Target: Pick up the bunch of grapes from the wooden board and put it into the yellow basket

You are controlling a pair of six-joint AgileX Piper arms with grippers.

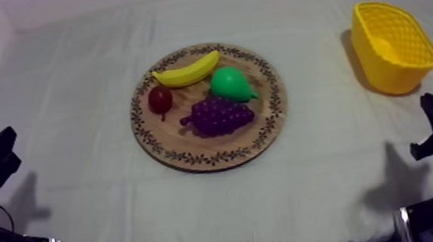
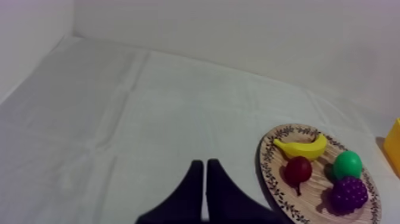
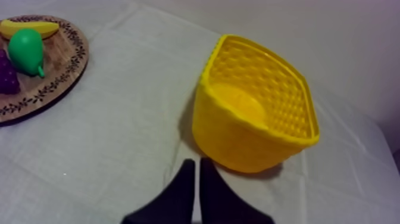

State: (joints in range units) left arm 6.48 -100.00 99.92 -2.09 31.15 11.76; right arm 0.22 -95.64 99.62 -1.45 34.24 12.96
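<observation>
- Top view, bench: covered with a grey-white cloth; everything listed below stands on it.
- Wooden board: round, patterned rim, lying flat at mid-bench.
- Bunch of grapes: purple, on the wooden board, at the side toward the bench's near edge; just beside the pear and the small red fruit.
- Banana: yellow, on the board's side toward the far edge.
- Pear: green, between banana and grapes, toward the right edge.
- Small red fruit: dark red, toward the left edge, just beside the banana's end.
- Yellow basket: upright near the far right corner, well apart from the board.
- My left claw: fingers pressed together in a narrow wedge, gripping nothing; by the near left corner, well apart from the board.
- My right claw: fingers likewise together, gripping nothing; by the near right corner, with the basket just ahead.
</observation>
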